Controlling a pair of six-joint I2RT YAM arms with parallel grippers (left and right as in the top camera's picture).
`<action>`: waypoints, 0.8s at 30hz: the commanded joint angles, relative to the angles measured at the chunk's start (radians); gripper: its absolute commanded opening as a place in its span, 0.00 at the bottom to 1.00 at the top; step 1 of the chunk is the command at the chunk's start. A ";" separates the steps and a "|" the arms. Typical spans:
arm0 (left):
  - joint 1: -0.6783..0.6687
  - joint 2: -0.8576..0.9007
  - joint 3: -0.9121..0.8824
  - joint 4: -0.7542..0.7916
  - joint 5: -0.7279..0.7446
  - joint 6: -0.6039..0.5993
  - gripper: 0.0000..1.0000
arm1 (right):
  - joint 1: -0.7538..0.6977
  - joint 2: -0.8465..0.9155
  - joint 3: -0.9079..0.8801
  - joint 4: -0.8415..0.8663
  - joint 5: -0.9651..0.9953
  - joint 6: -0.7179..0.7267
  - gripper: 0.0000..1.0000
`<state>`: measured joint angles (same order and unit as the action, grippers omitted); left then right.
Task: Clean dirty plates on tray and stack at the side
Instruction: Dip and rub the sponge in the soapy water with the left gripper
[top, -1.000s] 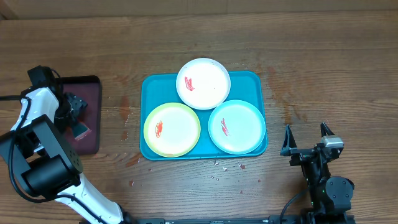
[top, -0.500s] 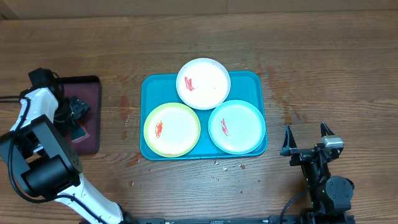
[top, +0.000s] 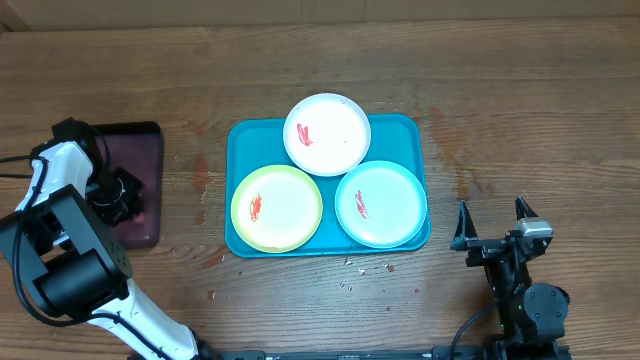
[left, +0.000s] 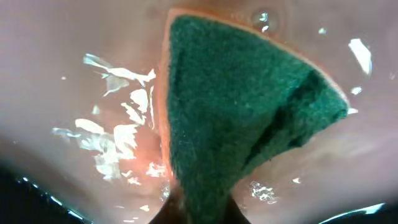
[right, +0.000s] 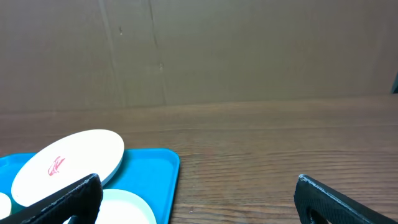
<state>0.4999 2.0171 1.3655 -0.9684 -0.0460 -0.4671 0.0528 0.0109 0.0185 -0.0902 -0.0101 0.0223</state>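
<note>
Three plates lie on the turquoise tray (top: 244, 136): a white one (top: 327, 134) at the back, a yellow-green rimmed one (top: 277, 208) front left and a teal rimmed one (top: 380, 203) front right. Each carries a red smear. My left gripper (top: 122, 195) is down in the maroon tray (top: 142, 150), far left of the plates. In the left wrist view it (left: 202, 211) is shut on a green sponge (left: 242, 106) with an orange edge. My right gripper (top: 491, 210) stands open near the front right, holding nothing. Its wrist view shows the white plate (right: 68, 165) and the turquoise tray (right: 158, 168).
The maroon tray's wet, glossy floor (left: 74, 74) fills the left wrist view. Small crumbs (top: 350, 263) lie on the wooden table just in front of the turquoise tray. A cardboard wall (right: 199, 50) rises behind the table.
My left gripper opened wide, dropped onto the sponge in the maroon tray and shut on it. The plates and the right arm have not moved.
</note>
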 joint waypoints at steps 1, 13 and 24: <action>0.005 0.018 -0.003 0.018 0.009 0.000 0.34 | -0.002 -0.008 -0.011 0.006 0.009 -0.004 1.00; 0.005 0.018 -0.003 0.148 -0.118 0.000 0.83 | -0.002 -0.008 -0.011 0.006 0.009 -0.004 1.00; 0.006 0.018 -0.003 0.160 -0.152 0.000 0.98 | -0.002 -0.008 -0.011 0.006 0.009 -0.004 1.00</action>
<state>0.4999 2.0171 1.3651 -0.8070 -0.1585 -0.4686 0.0532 0.0109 0.0185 -0.0902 -0.0105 0.0219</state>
